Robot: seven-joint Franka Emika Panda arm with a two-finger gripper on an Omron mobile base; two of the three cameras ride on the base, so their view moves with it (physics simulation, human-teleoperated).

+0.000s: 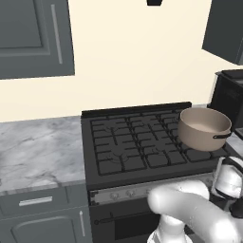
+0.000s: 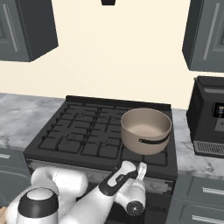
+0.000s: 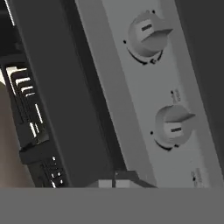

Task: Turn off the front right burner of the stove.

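Note:
The stove [image 1: 128, 142] is a wide black gas range with a grid grate top and a silver knob strip [image 1: 124, 192] along its front. A tan pot [image 1: 204, 128] with a dark handle sits over the right side of the grates, and no flame shows around it. My gripper [image 2: 141, 169] is pressed up close to the right part of the strip, below the pot [image 2: 145, 130]. In the hand view two round silver knobs [image 3: 148, 33] [image 3: 174, 127] lie ahead on the strip. The gripper [image 3: 124, 180] is shut at the bottom edge with nothing seen between its tips.
Marble counter [image 1: 38, 152] runs left of the stove with grey drawers [image 1: 38, 201] under it. A black coffee machine [image 2: 210, 116] stands on the counter to the right. Grey wall cabinets [image 1: 33, 38] hang above on both sides.

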